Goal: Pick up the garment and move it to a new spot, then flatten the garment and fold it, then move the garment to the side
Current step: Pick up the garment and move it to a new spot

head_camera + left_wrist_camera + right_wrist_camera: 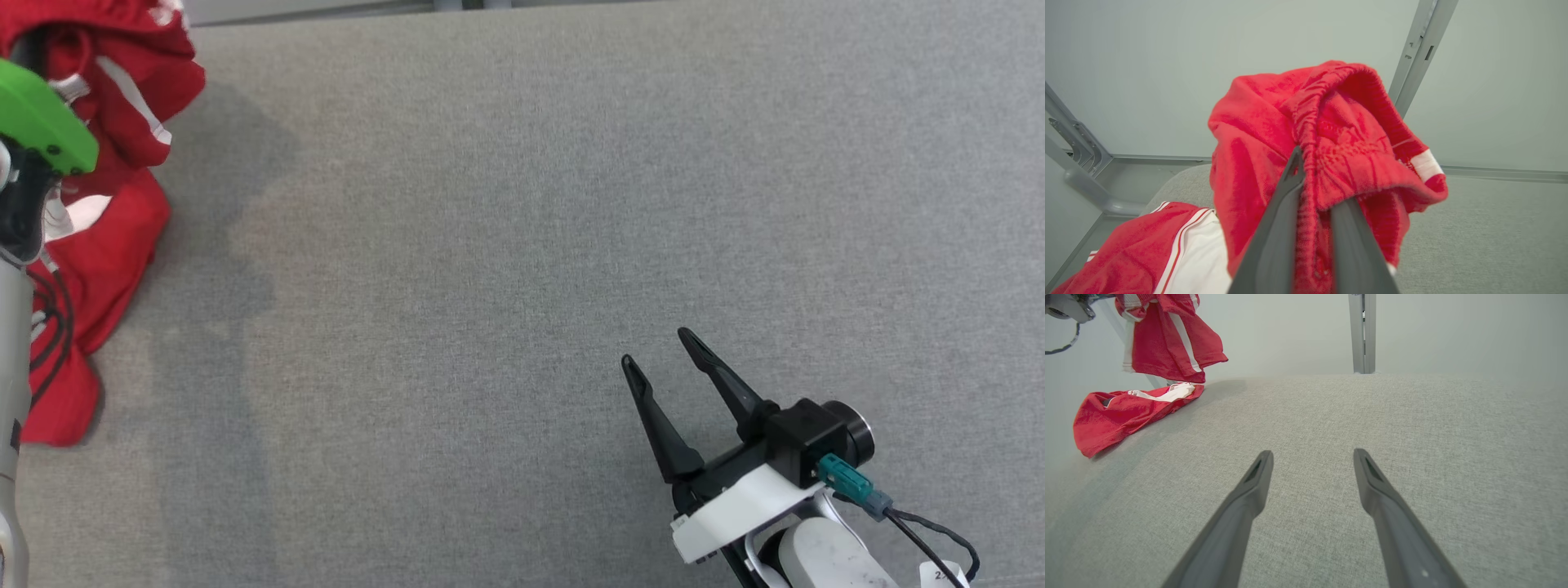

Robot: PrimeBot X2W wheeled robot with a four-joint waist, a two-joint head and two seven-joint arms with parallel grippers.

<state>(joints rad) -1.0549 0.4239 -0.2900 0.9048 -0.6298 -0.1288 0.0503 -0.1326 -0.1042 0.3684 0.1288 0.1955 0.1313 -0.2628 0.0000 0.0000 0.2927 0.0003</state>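
The garment (122,237) is red with white stripes and hangs bunched over the far left of the grey table (522,245). In the left wrist view my left gripper (1314,183) is shut on a gathered fold of the garment (1274,122), near its elastic hem. From the right wrist view, the garment (1167,339) hangs lifted at the top left while another red and white garment lies on the table. My right gripper (655,347) hovers at the lower right, far from the cloth. Its jaws stand open with nothing between them, as the right wrist view also shows (1312,454).
Grey metal frame posts (1417,53) (1363,335) stand behind the table against a pale wall. The table's far edge runs along the top of the head view. My left arm's green wrist cover (41,122) overlaps the cloth.
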